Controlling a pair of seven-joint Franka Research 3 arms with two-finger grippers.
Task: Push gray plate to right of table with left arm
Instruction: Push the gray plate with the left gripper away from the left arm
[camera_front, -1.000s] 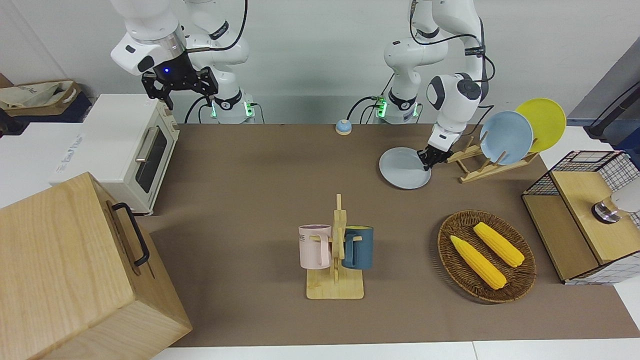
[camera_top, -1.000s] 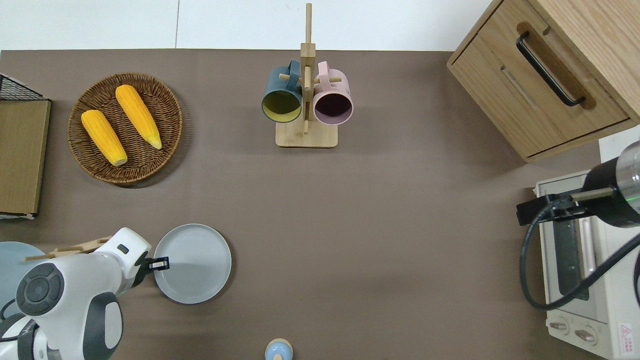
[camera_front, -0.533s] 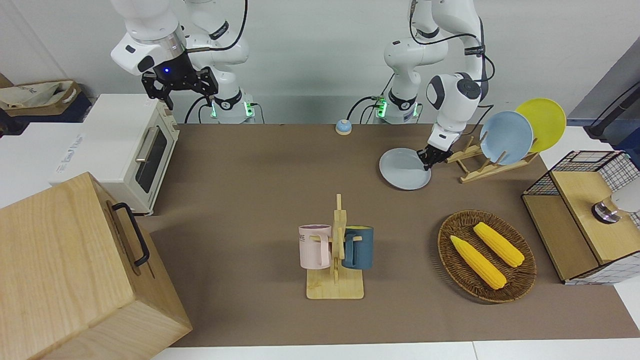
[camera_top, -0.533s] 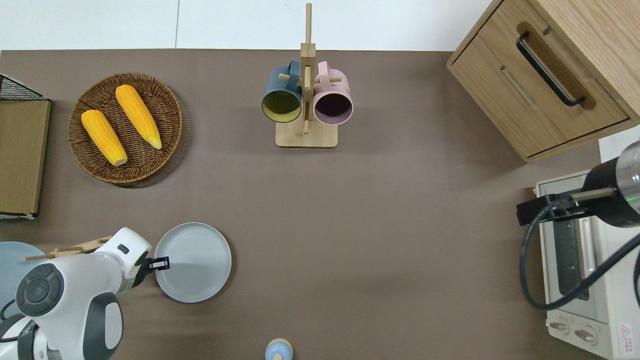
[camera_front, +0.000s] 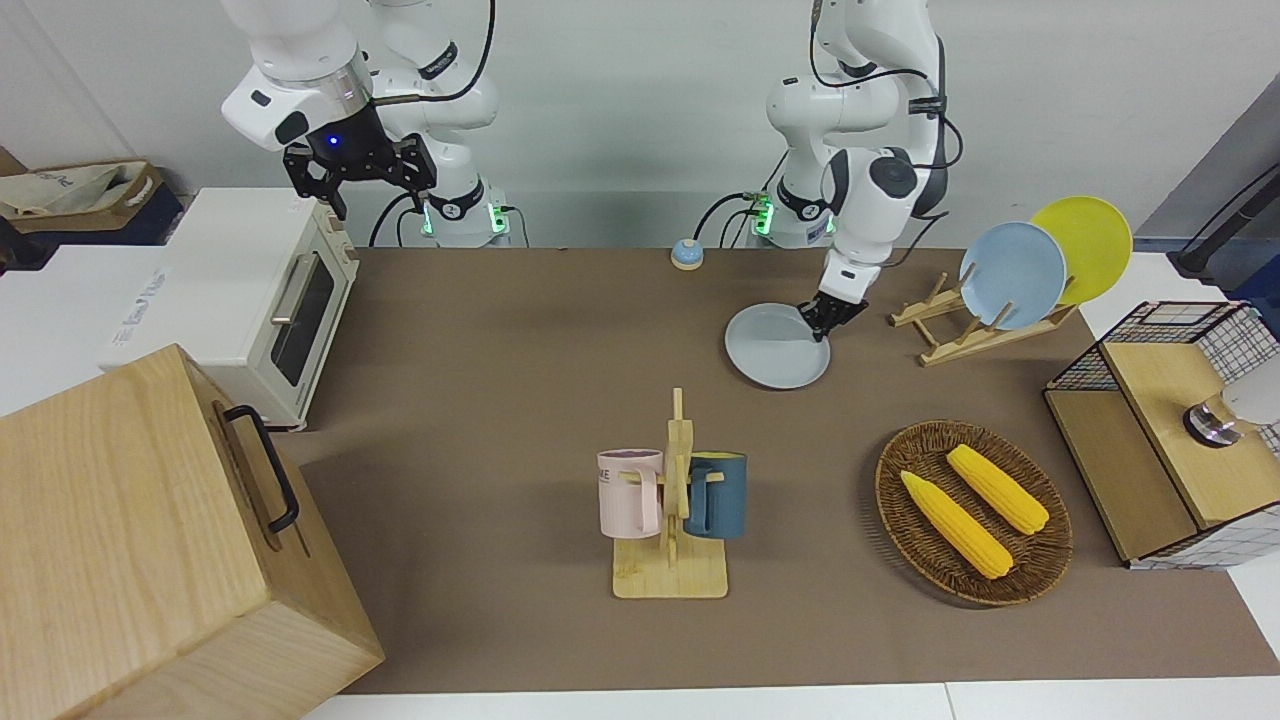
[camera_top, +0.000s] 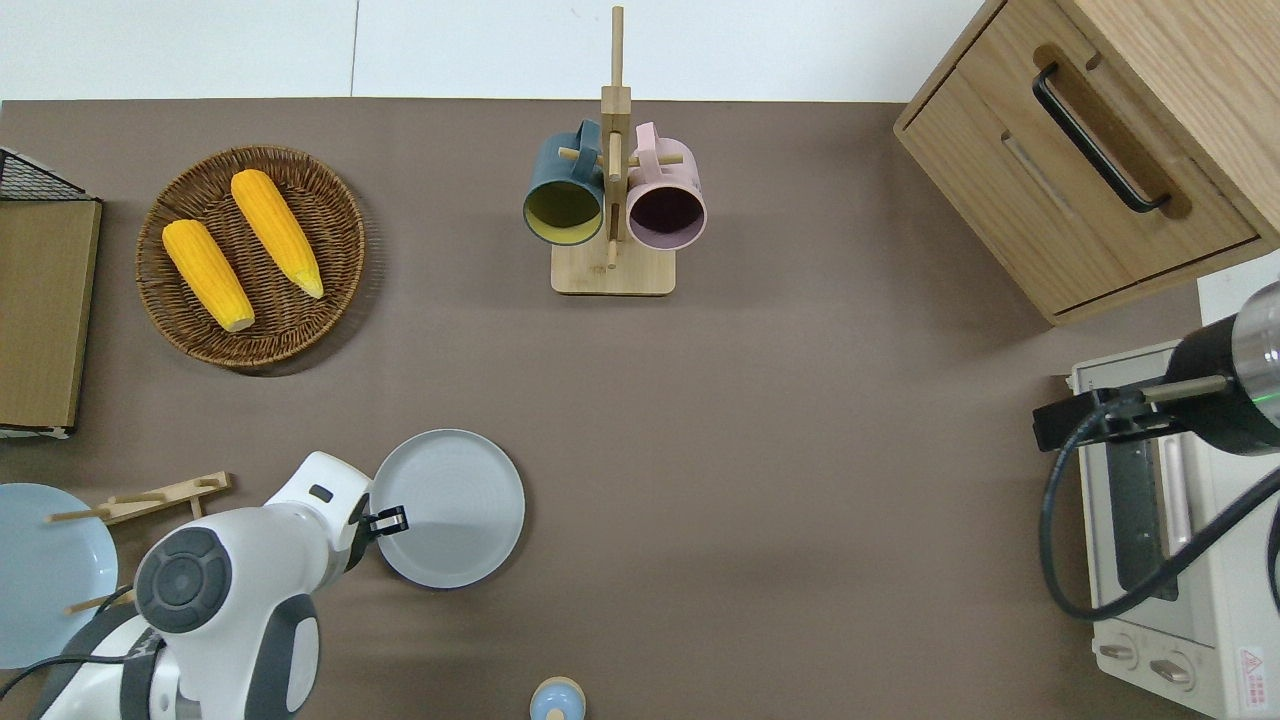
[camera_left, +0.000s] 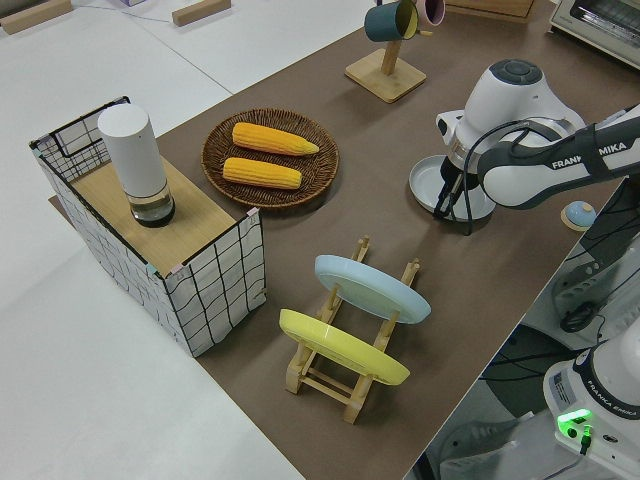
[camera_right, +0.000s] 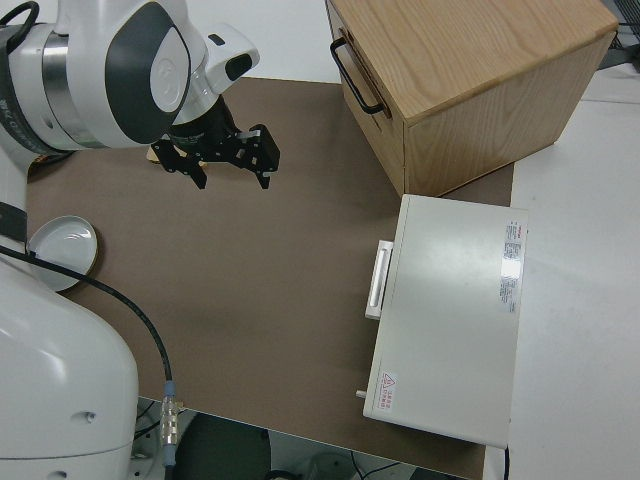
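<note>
- We see the left gripper (camera_top: 388, 521) low at the gray plate (camera_top: 450, 508), touching its rim toward the left arm's end.
- The plate lies flat on the table (camera_top: 760, 480).
- The left fingers are shut on the rim.
- The right arm is parked.

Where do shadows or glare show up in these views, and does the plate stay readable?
Overhead view: soft, even light; the basket and mug rack cast faint shadows, and the plate is crisp, with the left gripper at its rim. Front view: no glare on the plate. Right side view: a bright sheen on the oven top.
</note>
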